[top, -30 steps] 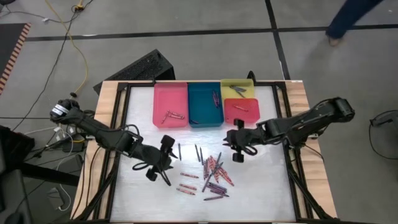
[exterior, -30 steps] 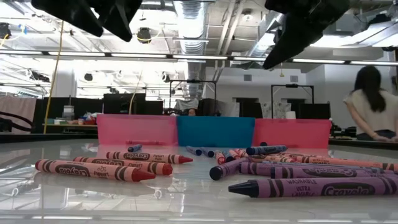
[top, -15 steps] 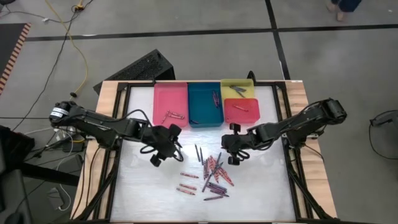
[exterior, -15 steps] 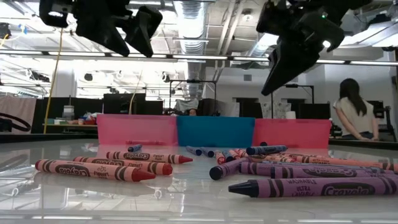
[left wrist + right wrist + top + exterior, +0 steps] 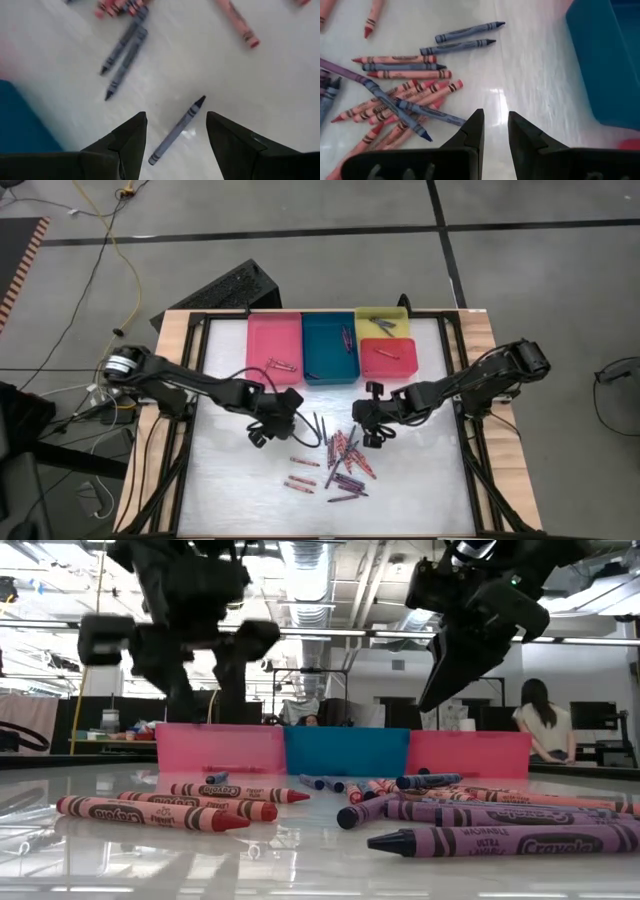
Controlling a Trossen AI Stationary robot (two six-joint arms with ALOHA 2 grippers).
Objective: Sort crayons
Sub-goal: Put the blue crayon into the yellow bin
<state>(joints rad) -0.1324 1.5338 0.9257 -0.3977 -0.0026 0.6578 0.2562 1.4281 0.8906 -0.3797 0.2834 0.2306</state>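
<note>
Several crayons (image 5: 345, 455), red, purple and blue, lie loose on the white tabletop near its middle. One grey-blue crayon (image 5: 175, 131) lies flat on the table by itself. My left gripper (image 5: 176, 116) hovers open over it, one finger on either side, touching nothing. It shows left of the pile in the high view (image 5: 283, 418). My right gripper (image 5: 495, 119) hangs above the table at the pile's far right edge (image 5: 362, 418). Its fingers stand a narrow gap apart with nothing between them. Two dark blue crayons (image 5: 462, 39) lie ahead of it.
Pink (image 5: 262, 330), teal (image 5: 318, 330), yellow (image 5: 372, 313) and red (image 5: 405, 367) trays stand side by side along the far edge, each with a few crayons inside. Black frame rails (image 5: 195, 380) run along the table's sides. A person (image 5: 540, 720) sits in the room beyond.
My left gripper has swung toward the table's right edge and down, rolling as it went, and now hangs over the lone grey-blue crayon. My right gripper has sunk toward the crayon pile. No crayon has moved.
</note>
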